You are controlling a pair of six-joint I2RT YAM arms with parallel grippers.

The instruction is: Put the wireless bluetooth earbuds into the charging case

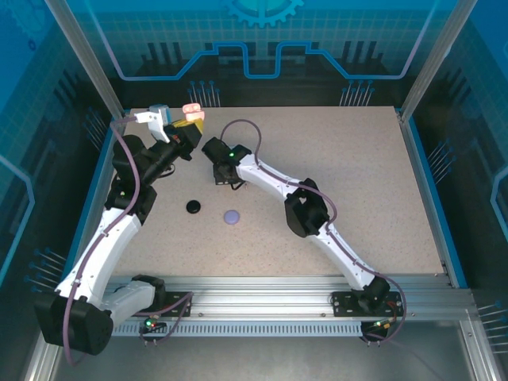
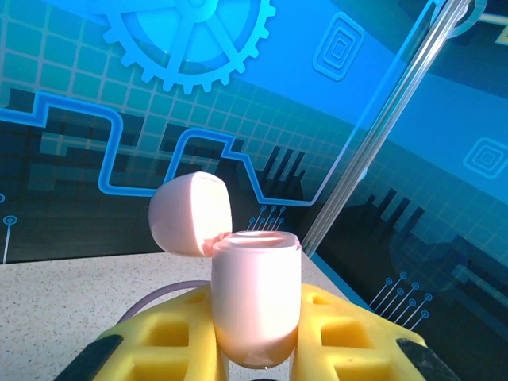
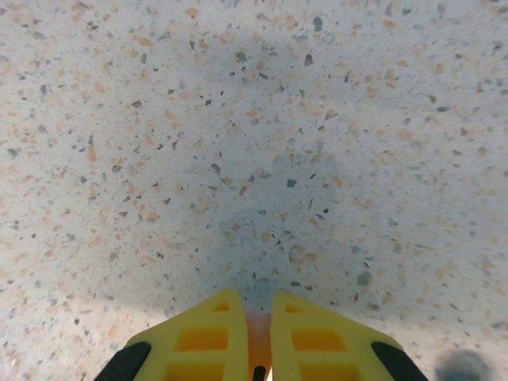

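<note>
Robotics lab test cell, aluminium frame posts (image 1: 83, 55), blue gear-and-circuit wall panels (image 1: 262, 48), speckled table (image 1: 357, 182), slotted base rail (image 1: 262, 302)

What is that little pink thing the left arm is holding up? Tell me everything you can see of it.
It is a pale pink charging case, smooth and glossy like plastic and rounded like a small pebble. It stands upright, clear of the table, clamped on two sides by the left arm's yellow jaws. Its domed lid is swung open and leans back to the left, joined at the rim. The inside is hidden from view.
</note>
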